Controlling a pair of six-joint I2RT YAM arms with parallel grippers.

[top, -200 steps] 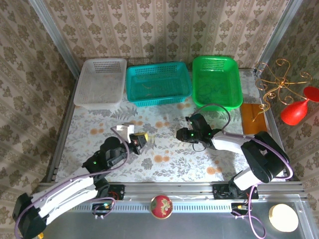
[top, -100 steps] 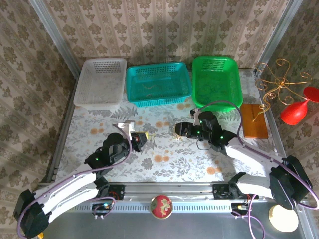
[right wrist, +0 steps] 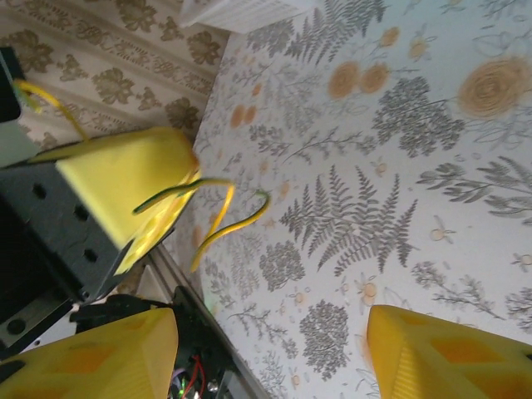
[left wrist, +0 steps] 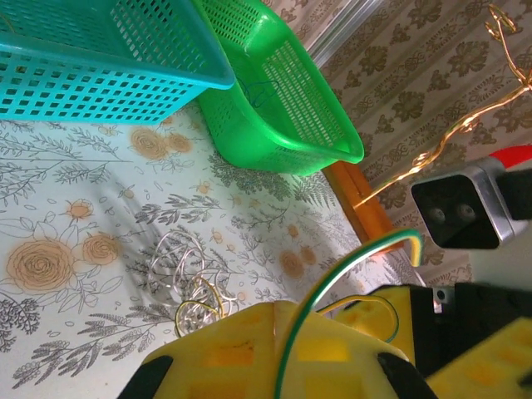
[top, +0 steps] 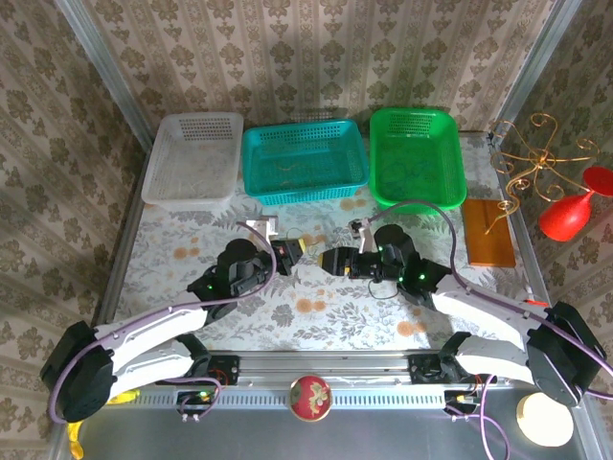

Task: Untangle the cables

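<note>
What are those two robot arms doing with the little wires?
They are working on untangling the cables. The left gripper is shut on green and yellow ones, holding them up above the flowery table. The right gripper is open and pointed at the loose ends, but it is not gripping them yet.

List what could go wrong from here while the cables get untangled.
1. The open right gripper faces the shut left gripper at close range. Moving in, its fingers may strike the left one instead of the cables.
2. Only thin loops stick out of the left gripper, so the right may close on nothing or catch just one strand.
</note>
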